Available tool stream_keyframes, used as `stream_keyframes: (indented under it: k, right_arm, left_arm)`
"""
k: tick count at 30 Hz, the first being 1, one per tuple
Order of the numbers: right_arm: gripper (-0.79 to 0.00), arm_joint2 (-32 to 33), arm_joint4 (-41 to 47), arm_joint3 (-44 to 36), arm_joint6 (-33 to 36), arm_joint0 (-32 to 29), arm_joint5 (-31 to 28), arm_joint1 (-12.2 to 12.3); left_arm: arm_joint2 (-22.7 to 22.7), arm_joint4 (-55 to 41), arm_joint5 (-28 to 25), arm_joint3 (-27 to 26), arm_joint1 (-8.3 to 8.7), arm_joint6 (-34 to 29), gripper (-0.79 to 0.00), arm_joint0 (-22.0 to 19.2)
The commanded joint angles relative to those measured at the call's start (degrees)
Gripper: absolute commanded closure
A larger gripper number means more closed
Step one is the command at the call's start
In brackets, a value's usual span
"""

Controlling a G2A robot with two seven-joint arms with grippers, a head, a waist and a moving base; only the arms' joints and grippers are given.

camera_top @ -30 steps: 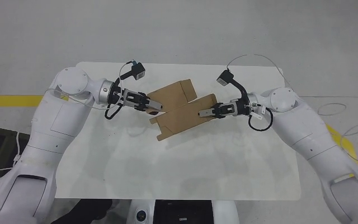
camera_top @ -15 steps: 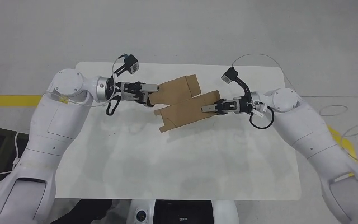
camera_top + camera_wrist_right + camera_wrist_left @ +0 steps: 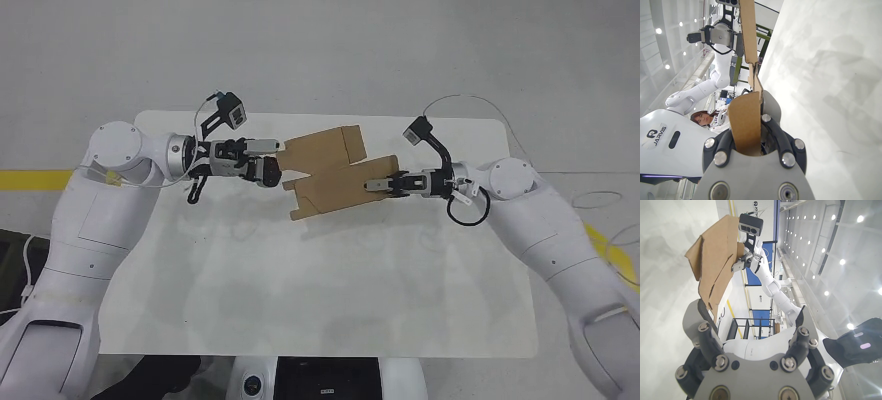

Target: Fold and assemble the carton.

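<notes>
The carton [image 3: 333, 172] is a flat brown cardboard blank with slotted flaps, held off the white table [image 3: 400, 300] between both arms. My right gripper [image 3: 375, 186] is shut on the flap at one end; in the right wrist view the cardboard [image 3: 745, 121] runs up out of that gripper [image 3: 758, 98]. My left gripper [image 3: 278, 170] is at the opposite end, open. In the left wrist view its fingers [image 3: 705, 313] stand wide apart, and the carton's [image 3: 715, 256] corner lies against one pad. Nothing is clamped between them.
The table's near half is bare white surface. A yellow floor line [image 3: 35, 180] runs beside the table on the left. Loose cables [image 3: 600, 195] lie on the floor to the right.
Both arms have shifted toward the table's far edge and the carton has moved with them, rising and turning slightly. The left wrist has rotated.
</notes>
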Motion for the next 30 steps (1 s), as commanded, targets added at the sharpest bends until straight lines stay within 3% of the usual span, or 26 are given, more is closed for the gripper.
stream_keyframes:
  k: [1, 16, 30]
  right_arm:
    - [0.000, -0.01, -0.11, 0.11, 0.13, -0.03, 0.13, -0.18]
    - [0.000, 0.20, 0.15, -1.18, 1.37, 0.01, 1.37, -1.67]
    - [0.000, 1.64, 0.16, -3.05, 2.01, -0.06, 2.01, -2.29]
  left_arm:
    - [-0.19, -0.17, 0.02, -0.36, 0.00, 0.15, -0.785, -0.02]
    - [0.87, 2.88, -1.57, -1.98, -0.61, 5.75, -0.785, -0.99]
    - [1.60, 5.63, -1.37, -0.18, -0.92, 8.24, -0.785, -1.03]
